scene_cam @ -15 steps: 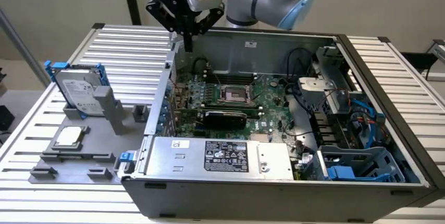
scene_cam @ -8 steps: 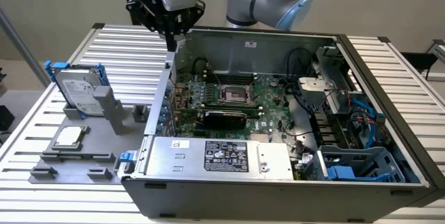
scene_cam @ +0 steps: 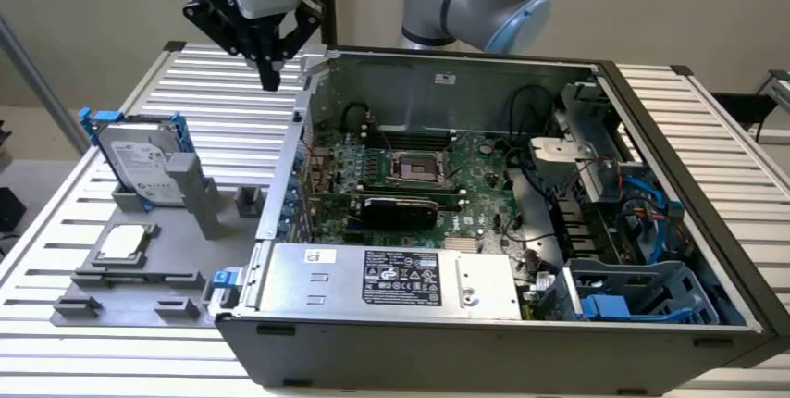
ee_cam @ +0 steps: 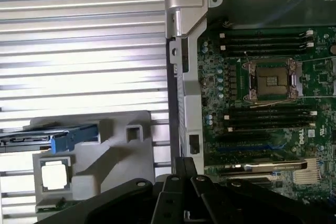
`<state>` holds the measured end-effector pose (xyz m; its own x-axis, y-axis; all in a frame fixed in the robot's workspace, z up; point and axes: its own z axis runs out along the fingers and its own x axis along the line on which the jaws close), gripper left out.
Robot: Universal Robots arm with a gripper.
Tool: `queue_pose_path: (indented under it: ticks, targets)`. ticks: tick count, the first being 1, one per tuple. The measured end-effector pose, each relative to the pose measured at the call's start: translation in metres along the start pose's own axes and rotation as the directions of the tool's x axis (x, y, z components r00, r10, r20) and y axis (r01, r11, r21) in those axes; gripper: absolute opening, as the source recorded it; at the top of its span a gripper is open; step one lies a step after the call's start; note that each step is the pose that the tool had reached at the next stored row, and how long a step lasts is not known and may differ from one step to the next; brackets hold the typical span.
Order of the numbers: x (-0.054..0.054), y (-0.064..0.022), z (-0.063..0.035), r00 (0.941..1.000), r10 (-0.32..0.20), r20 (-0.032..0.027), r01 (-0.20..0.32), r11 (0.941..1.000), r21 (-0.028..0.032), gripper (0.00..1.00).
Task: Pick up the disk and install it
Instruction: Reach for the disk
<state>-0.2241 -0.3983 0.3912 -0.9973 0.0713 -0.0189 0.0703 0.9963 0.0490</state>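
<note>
The disk (scene_cam: 140,159), a silver-grey drive with a white label in a blue carrier frame, stands on edge in a grey fixture (scene_cam: 198,196) at the exterior view's left. In the wrist view the disk (ee_cam: 50,136) appears edge-on as a thin blue and dark strip. My gripper (scene_cam: 269,76) hangs high above the slatted table behind the fixture, near the case's back left corner and well apart from the disk. Its black fingers (ee_cam: 185,174) meet at the tips with nothing between them.
An open computer case (scene_cam: 408,338) takes up the middle and the exterior view's right, with motherboard (scene_cam: 413,171), empty CPU socket (ee_cam: 273,80) and a blue drive cage (scene_cam: 642,292). A small square silver processor chip (scene_cam: 124,242) lies on the grey fixture base. The case's side wall (ee_cam: 184,77) stands between fixture and board.
</note>
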Motion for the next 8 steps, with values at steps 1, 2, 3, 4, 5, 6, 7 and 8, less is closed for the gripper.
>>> queue_pose_path:
  ticks: [1,2,3,4,5,6,7,8]
  targets:
    - [0.005,-0.0002,0.0001,1.0000,0.000,0.0000,0.000,1.0000,0.0000,0.11]
    - [0.009,-0.0004,0.0001,1.0000,0.000,0.0000,0.000,1.0000,-0.0001,0.11]
    - [0.014,-0.0005,0.0002,1.0000,0.000,-0.0001,0.000,1.0000,0.0000,0.11]
    - [0.018,-0.0006,0.0002,1.0000,0.000,-0.0002,0.000,1.0000,0.0001,0.11]
    - [0.023,-0.0007,0.0003,1.0000,0.000,-0.0003,0.000,1.0000,0.0001,0.11]
    - [0.027,-0.0007,0.0004,1.0000,0.000,-0.0003,0.000,1.0000,0.0001,0.11]
    - [0.032,-0.0007,0.0004,1.0000,0.000,-0.0004,0.000,1.0000,0.0002,0.11]
    - [0.036,-0.0006,0.0006,1.0000,0.000,-0.0005,0.000,1.0000,0.0004,0.11]
